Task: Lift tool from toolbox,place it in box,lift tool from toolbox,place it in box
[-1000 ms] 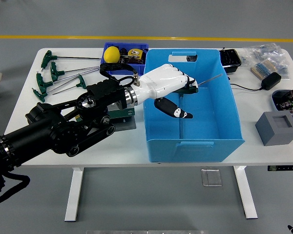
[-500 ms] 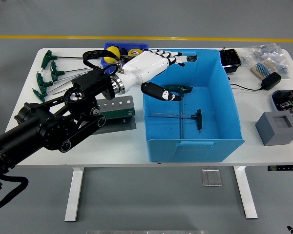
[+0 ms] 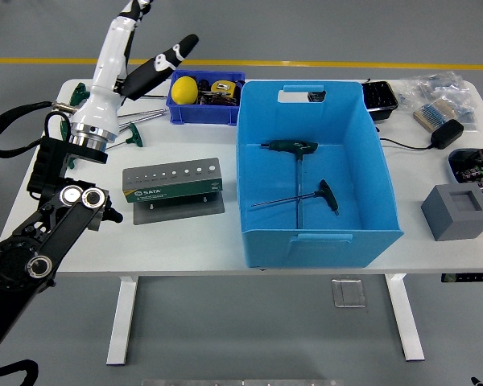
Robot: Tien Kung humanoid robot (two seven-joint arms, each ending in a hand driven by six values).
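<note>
Across the middle of the frame: white table (image 3: 435, 257), most of its right-centre taken by the blue box (image 3: 370, 173), open top.

Lower left to upper left: left arm (image 3: 44, 241), black lower links, white forearm rising steeply to the top edge. Left hand (image 3: 125, 40) is mostly cut off by the top of the frame; only the black-and-white thumb (image 3: 163, 63) sticks out to the right above the table's far edge. Thumb is extended and holds nothing; can't tell what the other fingers are doing.

Left-centre: green tool holder (image 3: 172, 180) on its plate, row of holes along the top, just left of the box, not touching it.

Inside the box, on the floor: two T-handle hex keys. One with its green handle (image 3: 290, 146) towards the box's upper middle, shaft running down the frame. Second one (image 3: 328, 196) lower right of it, shaft pointing left and crossing the first shaft.

Upper centre: small blue bin (image 3: 205, 112) with a yellow ball (image 3: 183, 88), touching the box's left wall.

Upper left: more green T-handle keys (image 3: 137, 133), partly hidden behind the forearm.

Right edge: grey block (image 3: 457, 211), clear of the box.
</note>
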